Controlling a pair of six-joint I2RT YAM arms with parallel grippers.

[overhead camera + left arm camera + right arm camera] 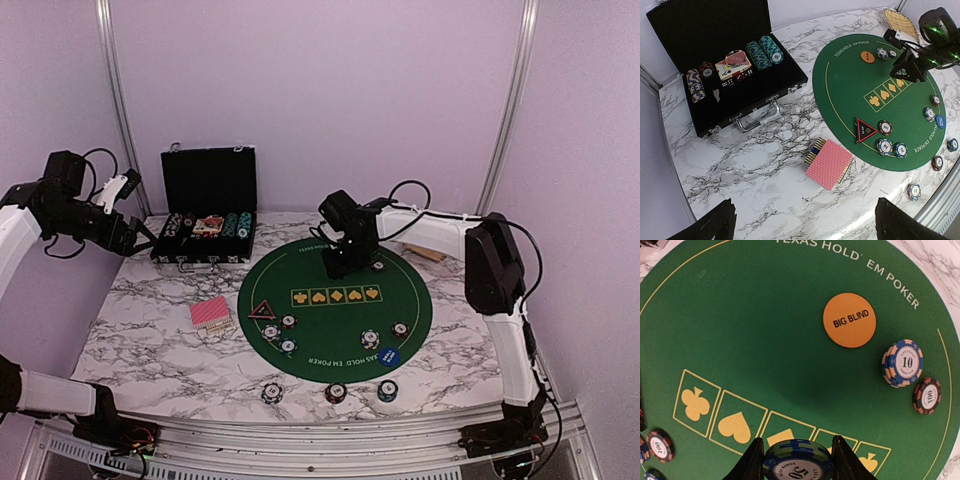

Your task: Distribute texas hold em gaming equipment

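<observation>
My right gripper (338, 268) clasps a teal chip (799, 467) above the green mat (330, 325); my left gripper (804, 210) hangs released.

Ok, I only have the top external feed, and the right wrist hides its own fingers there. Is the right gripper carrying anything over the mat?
Observer: Yes. The right wrist view shows the right gripper shut on teal 50 chips, above the green mat.
Operator: I can't read the orange button from up here. Which one is it?
Observer: The orange button reads BIG BLIND.
Operator: And the left gripper, is it loaded?
Observer: No. In the left wrist view the left gripper is open, with nothing between its fingers.
</observation>
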